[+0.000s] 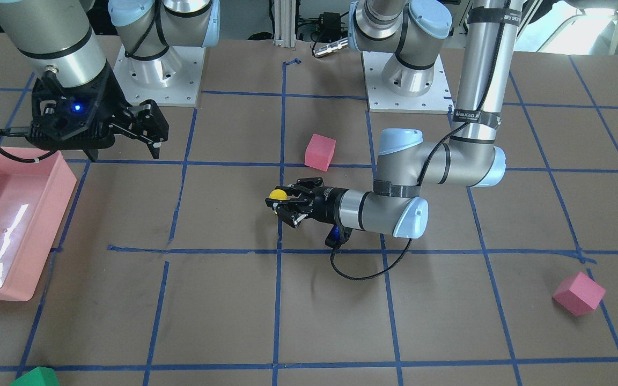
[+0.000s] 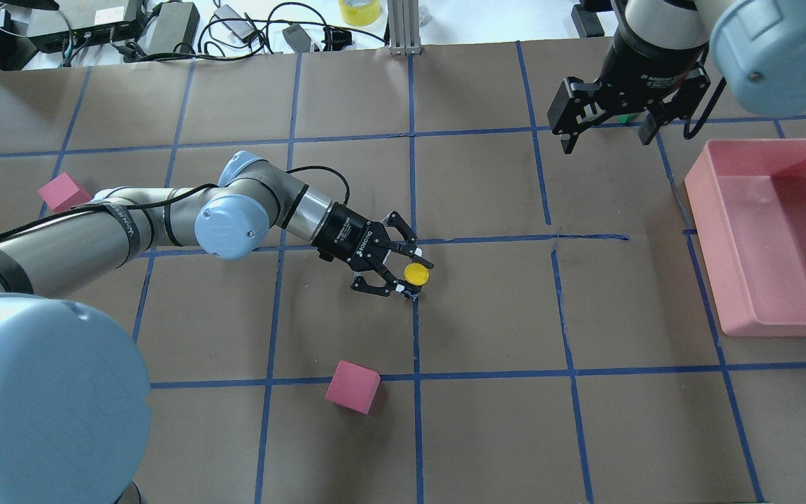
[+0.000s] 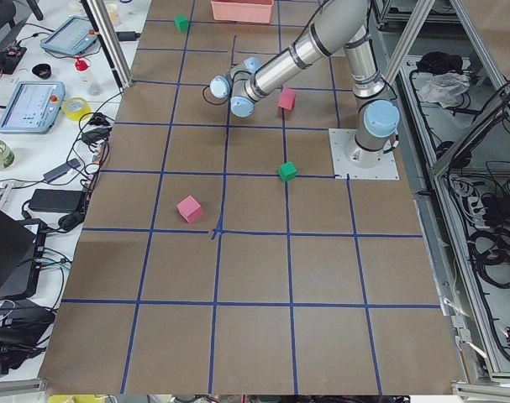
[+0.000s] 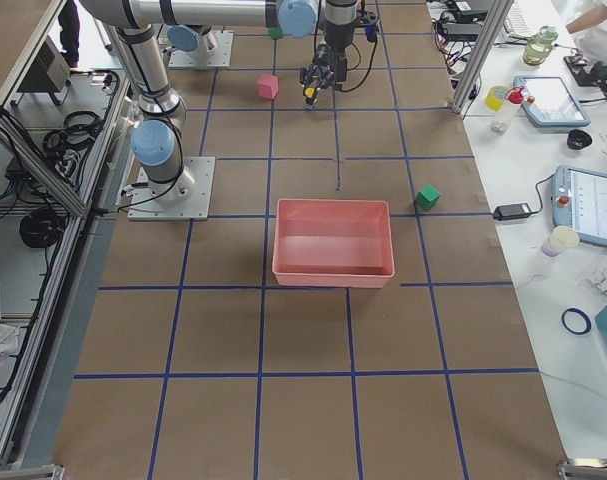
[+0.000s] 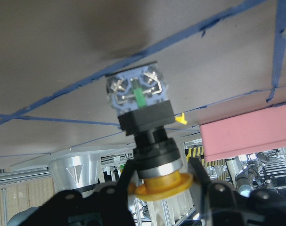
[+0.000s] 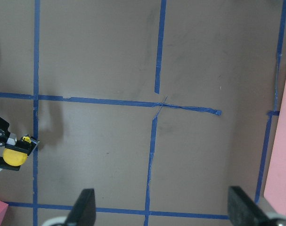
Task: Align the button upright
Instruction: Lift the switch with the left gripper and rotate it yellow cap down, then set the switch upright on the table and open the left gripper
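Observation:
The button (image 2: pixel 416 274) has a round yellow cap, a black body and a whitish base block. It stands at mid-table, cap up, with its base block on the brown paper (image 5: pixel 138 92). My left gripper (image 2: pixel 413 274) lies nearly level with the table and is shut on the button, one finger on each side just under the cap (image 5: pixel 157 186). It also shows in the front-facing view (image 1: pixel 279 199). My right gripper (image 2: pixel 606 140) is open and empty, well above the table, apart from the button, near the pink tray. The button shows at the left edge of the right wrist view (image 6: pixel 14 156).
A pink tray (image 2: pixel 697 210) stands at the robot's right. One pink cube (image 2: pixel 352 386) lies near the robot's side of the button, another (image 2: pixel 62 192) far left behind the left arm. A green cube (image 1: pixel 35 378) sits at the far table edge. Blue tape lines cross the table.

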You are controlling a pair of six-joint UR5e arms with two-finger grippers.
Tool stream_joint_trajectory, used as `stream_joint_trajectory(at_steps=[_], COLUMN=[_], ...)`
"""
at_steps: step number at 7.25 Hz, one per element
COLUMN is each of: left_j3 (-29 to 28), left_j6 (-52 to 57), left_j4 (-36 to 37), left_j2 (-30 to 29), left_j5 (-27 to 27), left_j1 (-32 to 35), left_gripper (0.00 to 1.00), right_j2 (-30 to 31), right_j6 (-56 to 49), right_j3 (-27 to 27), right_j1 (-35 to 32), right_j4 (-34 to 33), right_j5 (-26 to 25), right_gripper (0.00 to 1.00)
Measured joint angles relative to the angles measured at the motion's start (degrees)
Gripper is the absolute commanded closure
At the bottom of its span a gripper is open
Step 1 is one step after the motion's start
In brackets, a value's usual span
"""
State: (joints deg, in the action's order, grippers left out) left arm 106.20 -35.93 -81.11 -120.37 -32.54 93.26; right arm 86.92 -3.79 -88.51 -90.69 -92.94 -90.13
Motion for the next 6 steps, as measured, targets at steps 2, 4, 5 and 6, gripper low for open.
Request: stream_joint_trajectory(at_steps=[2, 4, 5, 6], left_j3=[0.01, 0.04, 0.05, 0.05], left_j6=[-0.51, -0.6, -0.71, -0.88], left_j4=[-0.01, -0.06, -0.3, -0.71], left_j2=[-0.24, -0.22, -0.18, -0.03], left_j5=[-0.08, -0.7, -0.9, -0.99], left_j1=[-0.03, -1.01, -1.62, -1.93], left_gripper=[0.3, 0.17, 0.15, 0.11], right_j2=[0.0, 0.0, 0.0, 0.0], right_j6=[-0.04, -0.13, -0.15, -0.16], right_j3=[0.0, 0.0, 0.0, 0.0], right_j1=[-0.01, 0.0, 0.01, 0.03], right_j4=[0.01, -0.12, -0.14, -0.14], right_j5=[0.02, -0.03, -0.04, -0.04], right_gripper=[0.0, 0.0, 0.0, 0.0])
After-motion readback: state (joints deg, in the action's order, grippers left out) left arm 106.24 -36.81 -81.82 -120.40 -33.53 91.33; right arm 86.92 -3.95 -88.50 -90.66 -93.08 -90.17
